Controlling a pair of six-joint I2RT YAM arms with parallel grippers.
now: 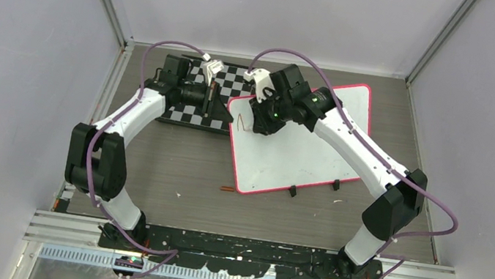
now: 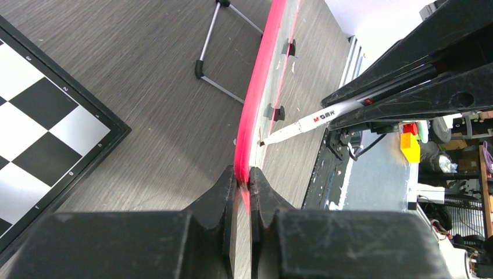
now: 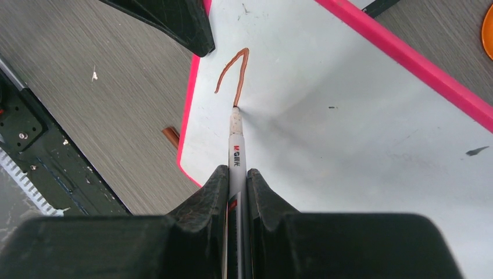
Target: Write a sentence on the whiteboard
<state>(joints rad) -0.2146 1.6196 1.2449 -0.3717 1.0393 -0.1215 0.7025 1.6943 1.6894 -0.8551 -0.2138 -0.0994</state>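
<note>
The whiteboard (image 1: 302,148) with its red-pink rim lies tilted on the table at centre right. My left gripper (image 1: 223,108) is shut on its left rim, which shows edge-on in the left wrist view (image 2: 256,93) between the gripper's (image 2: 244,177) jaws. My right gripper (image 1: 260,121) is shut on a white marker (image 3: 235,148), whose tip touches the board (image 3: 349,128). Of the sentence, only one hooked reddish-brown stroke (image 3: 237,70) shows near the board's left corner; it also shows in the top view (image 1: 242,125). The marker also shows in the left wrist view (image 2: 314,119).
A black-and-white checkerboard (image 1: 196,91) lies behind and left of the whiteboard, under my left arm; it also shows in the left wrist view (image 2: 40,116). A brown marker cap (image 1: 226,190) lies on the table by the board's near corner. Two black clips (image 1: 292,189) sit on the near edge.
</note>
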